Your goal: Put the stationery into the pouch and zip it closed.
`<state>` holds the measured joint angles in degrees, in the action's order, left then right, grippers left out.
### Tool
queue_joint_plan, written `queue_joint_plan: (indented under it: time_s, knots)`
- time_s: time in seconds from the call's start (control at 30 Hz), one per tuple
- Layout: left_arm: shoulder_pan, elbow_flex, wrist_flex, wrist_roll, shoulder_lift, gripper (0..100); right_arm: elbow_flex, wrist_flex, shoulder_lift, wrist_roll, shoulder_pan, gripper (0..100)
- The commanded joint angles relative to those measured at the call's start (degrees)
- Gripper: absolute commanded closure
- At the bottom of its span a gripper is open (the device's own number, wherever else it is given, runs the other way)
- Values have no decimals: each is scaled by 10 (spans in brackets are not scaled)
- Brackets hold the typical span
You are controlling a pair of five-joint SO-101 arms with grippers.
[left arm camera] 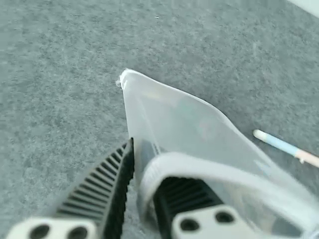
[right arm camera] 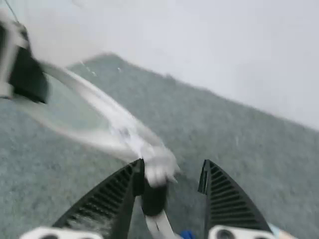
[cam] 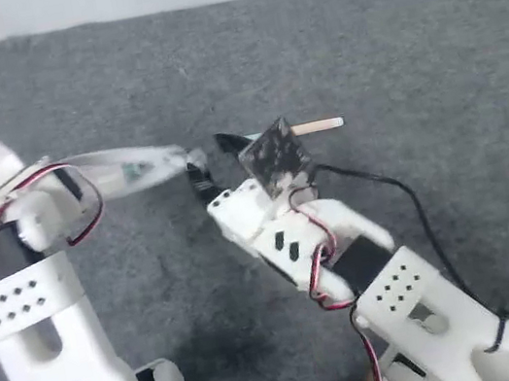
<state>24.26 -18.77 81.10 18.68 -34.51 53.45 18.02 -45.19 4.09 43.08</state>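
Clear pouch (cam: 128, 170), centre-left: left gripper (left arm camera: 142, 149) fingers clenched on it; right gripper (right arm camera: 172, 168) fingers parted around its end. Pen (cam: 317, 125), centre, on grey worktop (cam: 407, 45).

**Pouch** (cam: 133, 169): clear, flat plastic with a white zip band along one edge. It is raised off the counter (cam: 407, 45) and lies roughly level. One end is pinched in the left hand (left arm camera: 142, 164). The opposite corner sits between the parted fingers of the right hand (right arm camera: 172, 172), touching one of them. A faint green patch shows through the wall. Whether the zip is open cannot be told.

**Pen** (cam: 317, 125): a slim stick with a white tip, then pale blue, then peach. It lies flat on the counter, outside the pouch and just past its free corner.
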Motion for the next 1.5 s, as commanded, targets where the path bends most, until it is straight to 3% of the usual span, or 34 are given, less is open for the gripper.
queue_joint_plan:
  time_s: [0.0, 0.2, 0.5, 1.0, 1.47]
  knots:
    - [23, 10, -12, -10, -6, 990, -77, 100, -28, 13, -37, 824]
    - [45, 8, -19, -9, -5, 990, -144, 179, 28, 12, -79, 823]
    - [48, 7, -19, -9, -5, 990, -316, 236, 282, 20, -146, 822]
    - [48, 7, -19, -9, -5, 990, -696, 404, 657, 215, -218, 821]
    - [48, 1, -23, -9, -5, 990, -860, 427, 839, 268, -239, 821]
